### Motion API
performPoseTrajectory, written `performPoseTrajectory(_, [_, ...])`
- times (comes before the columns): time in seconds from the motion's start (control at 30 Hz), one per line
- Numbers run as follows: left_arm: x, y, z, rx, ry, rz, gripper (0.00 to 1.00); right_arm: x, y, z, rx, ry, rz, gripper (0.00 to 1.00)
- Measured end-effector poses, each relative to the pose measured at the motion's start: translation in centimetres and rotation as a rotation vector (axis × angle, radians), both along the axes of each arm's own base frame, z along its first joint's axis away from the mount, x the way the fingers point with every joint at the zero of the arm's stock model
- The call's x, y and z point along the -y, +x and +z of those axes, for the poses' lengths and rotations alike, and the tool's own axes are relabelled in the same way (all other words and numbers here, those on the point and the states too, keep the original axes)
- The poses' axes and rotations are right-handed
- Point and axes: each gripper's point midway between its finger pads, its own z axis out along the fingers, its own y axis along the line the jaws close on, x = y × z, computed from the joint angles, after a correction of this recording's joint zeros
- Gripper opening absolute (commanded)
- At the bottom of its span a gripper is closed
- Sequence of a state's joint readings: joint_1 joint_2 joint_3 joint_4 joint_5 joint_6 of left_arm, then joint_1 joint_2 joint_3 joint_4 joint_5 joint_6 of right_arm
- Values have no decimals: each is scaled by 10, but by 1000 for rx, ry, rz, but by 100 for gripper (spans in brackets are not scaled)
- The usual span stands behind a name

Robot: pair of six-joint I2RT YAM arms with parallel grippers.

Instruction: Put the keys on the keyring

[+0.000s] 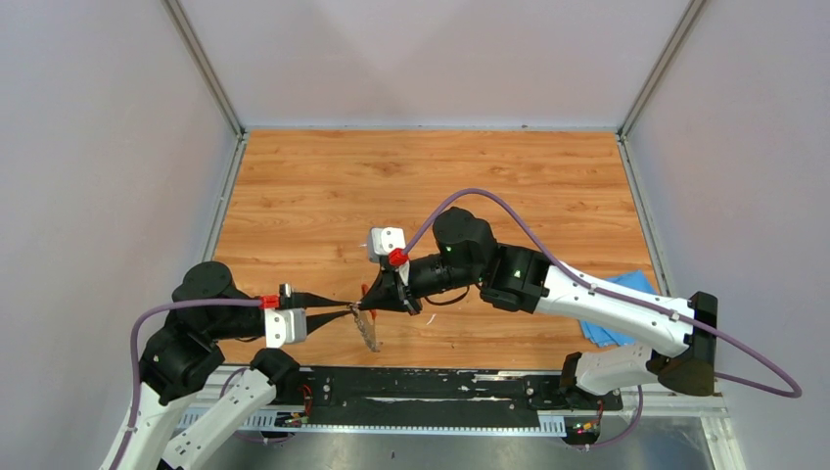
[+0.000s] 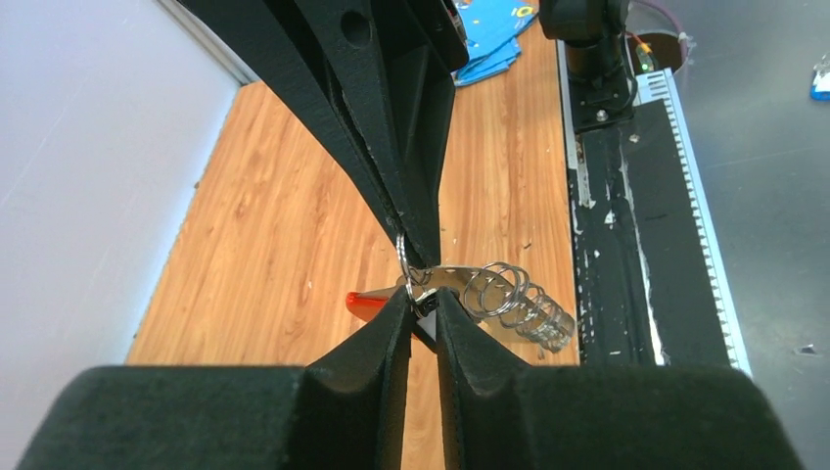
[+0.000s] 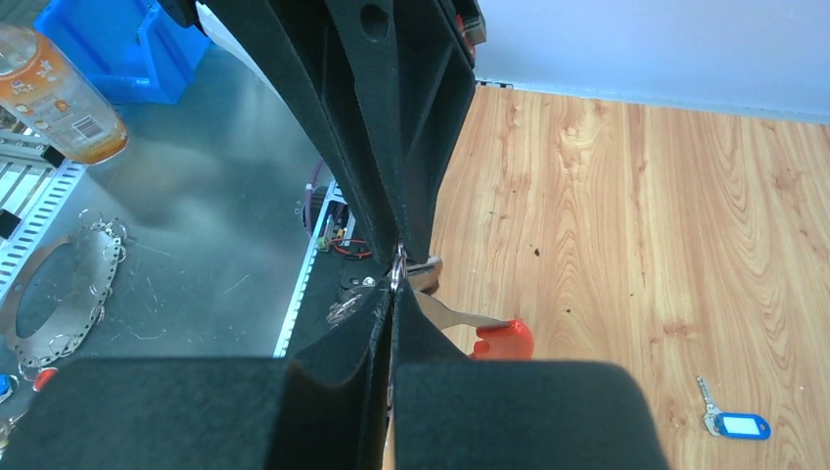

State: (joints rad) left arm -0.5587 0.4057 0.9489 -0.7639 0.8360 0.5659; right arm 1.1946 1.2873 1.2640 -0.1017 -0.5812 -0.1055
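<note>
Both grippers meet above the table's near edge. My right gripper is shut on a thin metal ring of the keyring. Its row of grey rings and metal plate hangs below, and its red end sticks out sideways. My left gripper comes in from the left, its tips closing on that ring. The blue-and-white key lies alone on the wood, away from both grippers.
A blue cloth lies at the table's right edge under the right arm. A black rail runs along the near edge. Off the table there are an orange bottle and a blue bin.
</note>
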Motion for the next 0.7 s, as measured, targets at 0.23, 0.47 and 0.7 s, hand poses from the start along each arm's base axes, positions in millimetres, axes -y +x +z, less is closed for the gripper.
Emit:
performPoseTrajectory(0.23, [0,1,0,9,2,0,0,-1,-3,-2,-7,-8,16,0])
performPoseTrajectory(0.47, [-2,0,0,70,2,-3,0,-1,-3,0,-14,0,15,0])
performPoseTrajectory(0.7, [-6,-3,0,177,1,-17,0,-4,-2,7,-33,28,4,0])
